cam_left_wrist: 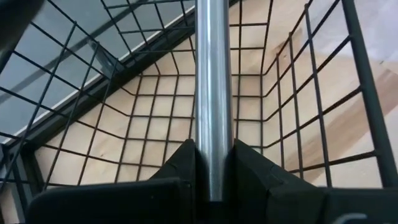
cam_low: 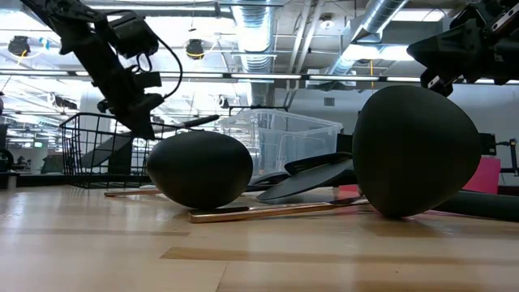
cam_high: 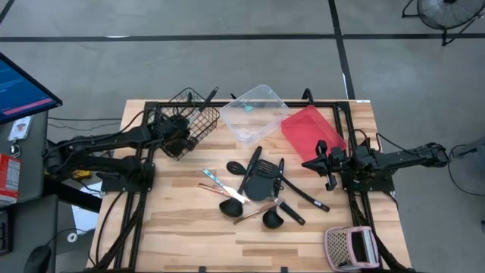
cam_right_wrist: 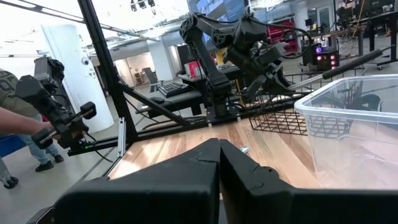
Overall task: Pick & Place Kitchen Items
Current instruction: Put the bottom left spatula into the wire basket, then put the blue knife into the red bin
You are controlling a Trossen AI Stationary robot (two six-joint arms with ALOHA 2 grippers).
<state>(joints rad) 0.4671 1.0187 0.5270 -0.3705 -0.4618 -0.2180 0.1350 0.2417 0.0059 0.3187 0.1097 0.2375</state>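
Left hand (cam_left_wrist: 214,186): clamped on steel handle (cam_left_wrist: 213,93) of one utensil; positioned over black wire basket (cam_high: 193,121) at worktop's far left corner; handle slanting up and out past basket's rim, utensil's head down in basket.
Right hand (cam_right_wrist: 219,165): fingers together, holding nothing; hovering at worktop's right side, just beside red tray (cam_high: 312,130); waiting.
Worktop (cam_high: 167,227): light wood; bare room along near edge and left side; perforated pinkish box (cam_high: 350,246) at near right corner.
Clear tub (cam_high: 258,112): between basket and red tray at far edge; standing close to basket, so little side room there.
Utensil pile (cam_high: 258,189): black spatulas, ladles and spoons plus thin silver and wood-coloured pieces, lying at worktop's middle, overlapping; well apart from basket.
Step in hand: judged as lowering held utensil into basket.
Doing it well: keep handle clear of wire rim; descend straight; release only once lower end rests on basket floor or wall.
Edge risks: catching on wire mesh; tipping light basket; nudging tub alongside.
Retreat: lift straight up before swinging back toward pile.
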